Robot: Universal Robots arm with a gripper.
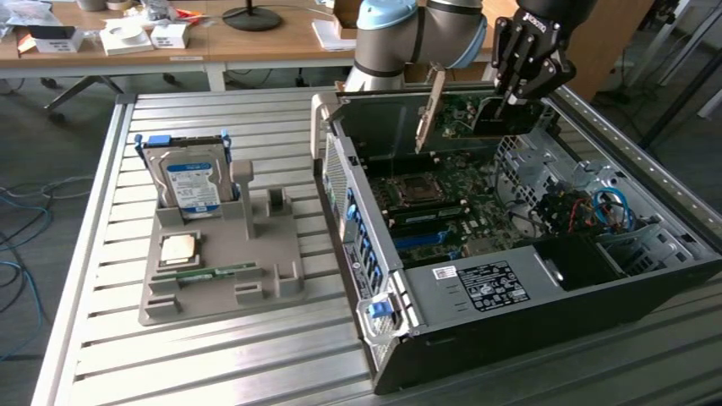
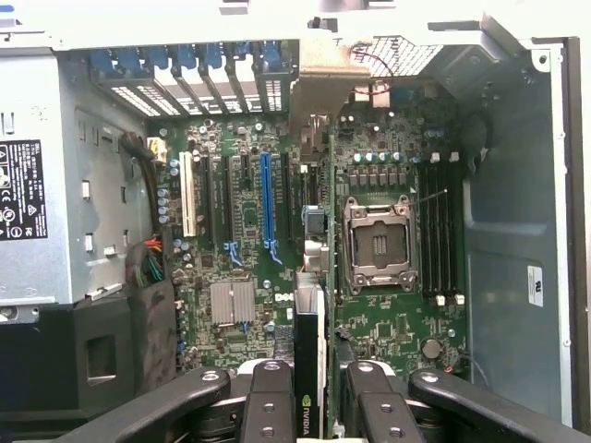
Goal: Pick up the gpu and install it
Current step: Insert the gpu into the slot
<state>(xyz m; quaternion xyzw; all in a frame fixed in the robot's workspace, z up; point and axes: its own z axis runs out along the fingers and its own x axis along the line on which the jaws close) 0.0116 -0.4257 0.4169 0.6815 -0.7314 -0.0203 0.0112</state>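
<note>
The gpu (image 1: 488, 120) is held clamped in the claw (image 1: 516, 100), upright above the open computer case (image 1: 330, 169) and not yet seated. The install step is judged to be in hand. Its edge needs squaring over a motherboard slot (image 2: 268, 198).

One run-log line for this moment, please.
gripper: shut on gpu | gpu: on edge, above motherboard in open computer case | install: not yet seated

Robotics lab, slatted metal bench (image 1: 226, 355), cluttered desks (image 1: 259, 42) behind (cables (image 1: 29, 193) on floor (image 1: 68, 110))
</note>
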